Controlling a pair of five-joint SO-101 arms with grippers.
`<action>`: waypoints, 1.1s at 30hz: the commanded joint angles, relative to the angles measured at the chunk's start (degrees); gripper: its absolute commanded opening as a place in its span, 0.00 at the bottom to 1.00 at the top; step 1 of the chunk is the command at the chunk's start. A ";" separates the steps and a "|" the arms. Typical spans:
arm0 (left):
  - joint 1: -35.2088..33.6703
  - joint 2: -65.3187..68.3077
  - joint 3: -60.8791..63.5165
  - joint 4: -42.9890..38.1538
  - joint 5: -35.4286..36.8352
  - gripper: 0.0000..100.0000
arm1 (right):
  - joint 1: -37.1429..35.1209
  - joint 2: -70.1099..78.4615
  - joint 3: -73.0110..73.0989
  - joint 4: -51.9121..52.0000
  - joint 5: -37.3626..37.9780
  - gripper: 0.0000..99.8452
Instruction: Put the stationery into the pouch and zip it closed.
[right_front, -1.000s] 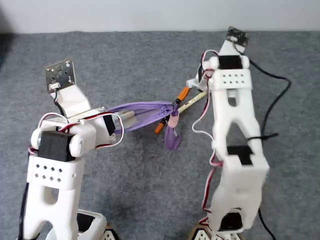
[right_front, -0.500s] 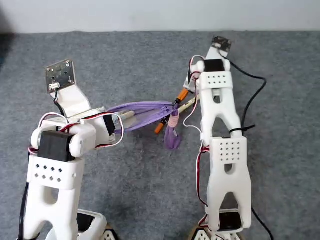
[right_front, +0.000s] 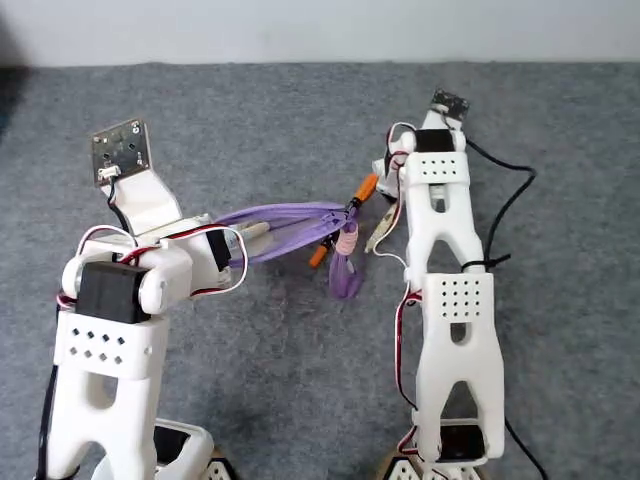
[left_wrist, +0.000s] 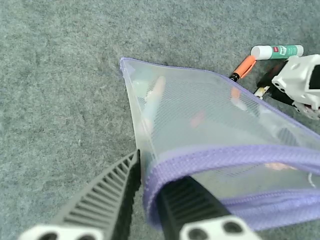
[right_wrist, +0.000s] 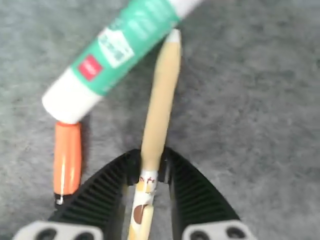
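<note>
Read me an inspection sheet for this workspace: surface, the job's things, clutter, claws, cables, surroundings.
Surface: grey carpet covers the table.
Job's things: purple mesh pouch gripped at one end; pencil in a claw; glue stick and orange pen lying on the carpet beside the pencil.
Clutter: nothing seen.
Claws: left claw shut on the pouch; right claw shut on the pencil.
Cables: black cable loops off the side of the right arm.
Surroundings: pale wall behind the table.
</note>
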 joint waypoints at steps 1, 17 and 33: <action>0.26 0.00 -1.80 -0.09 0.44 0.01 | 0.31 -2.68 -1.41 4.26 -0.53 0.01; 0.44 -0.09 -1.98 -0.09 0.88 0.01 | -0.04 -28.26 6.59 16.57 7.65 0.01; 0.44 0.09 -1.89 -2.20 2.46 0.01 | -12.79 -81.19 44.04 13.58 10.20 0.01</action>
